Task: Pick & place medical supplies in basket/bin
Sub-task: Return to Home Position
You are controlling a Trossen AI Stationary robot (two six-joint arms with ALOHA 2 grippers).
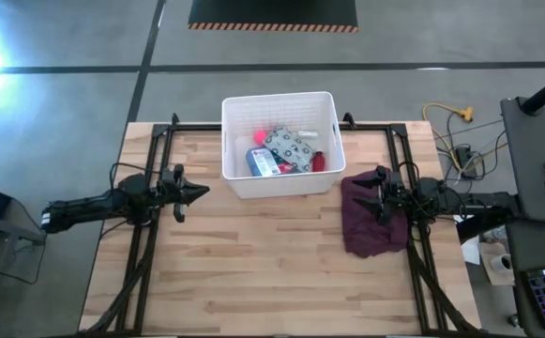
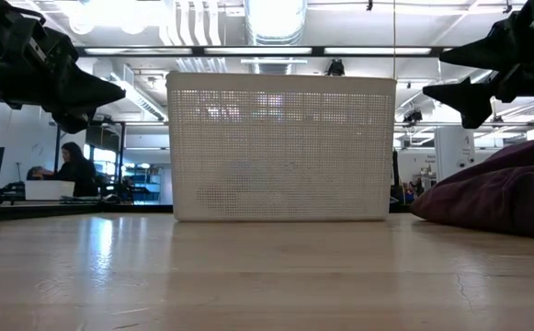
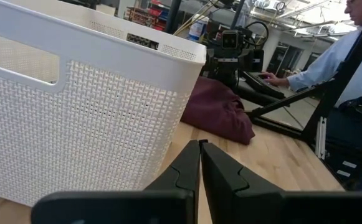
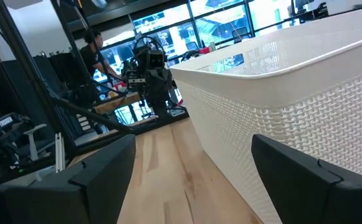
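Note:
The white lattice bin [image 1: 279,184] stands at the table's far middle and fills the upper middle of the low view [image 2: 280,147]. Inside it lie a blue-white pouch [image 1: 263,161], a pale patterned wipes pack [image 1: 289,145], a red item [image 1: 317,161] and something pink [image 1: 258,139]. My left gripper [image 1: 200,191] hovers shut to the left of the bin's near corner, raised off the table [image 2: 118,92], its fingers closed together [image 3: 199,147]. My right gripper [image 1: 364,188] hovers open to the right of the bin, raised above the maroon cloth [image 2: 437,75], fingers wide apart [image 4: 193,155].
A maroon cloth [image 1: 370,225] lies bunched on the table right of the bin, under my right arm. Black frame rails run along the table's left and right sides. Bare wood stretches across the near half. People sit at desks beyond the table [image 3: 330,56] [image 2: 69,165].

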